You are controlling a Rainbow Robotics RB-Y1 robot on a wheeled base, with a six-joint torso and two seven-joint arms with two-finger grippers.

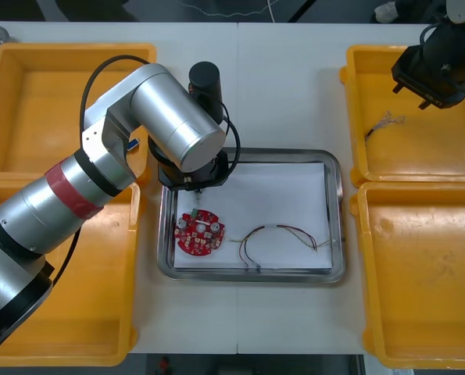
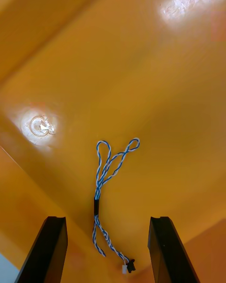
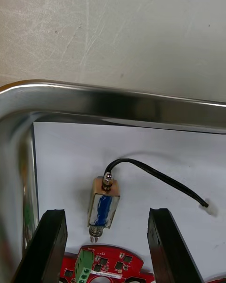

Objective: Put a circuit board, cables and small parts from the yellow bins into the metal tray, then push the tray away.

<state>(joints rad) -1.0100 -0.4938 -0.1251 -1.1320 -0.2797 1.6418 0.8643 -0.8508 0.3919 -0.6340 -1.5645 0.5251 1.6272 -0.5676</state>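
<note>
My left gripper (image 1: 191, 186) hovers over the back left corner of the metal tray (image 1: 335, 211). In the left wrist view it (image 3: 107, 212) is open, with a small metal part (image 3: 104, 206) on a black cable lying on the white lining between the fingers. A round red circuit board (image 1: 199, 232) lies just in front of it, and a red and yellow cable (image 1: 283, 237) rests to its right. My right gripper (image 1: 429, 98) hangs over the far right yellow bin (image 1: 355, 117), open (image 2: 107, 219) above a twisted blue and white cable (image 2: 106, 179) on the bin floor.
The twisted cable (image 1: 384, 123) lies near the left wall of the far right bin. Two more yellow bins stand at the left (image 1: 13, 70) and one at the near right (image 1: 420, 312). The left arm's grey body crosses the left bins.
</note>
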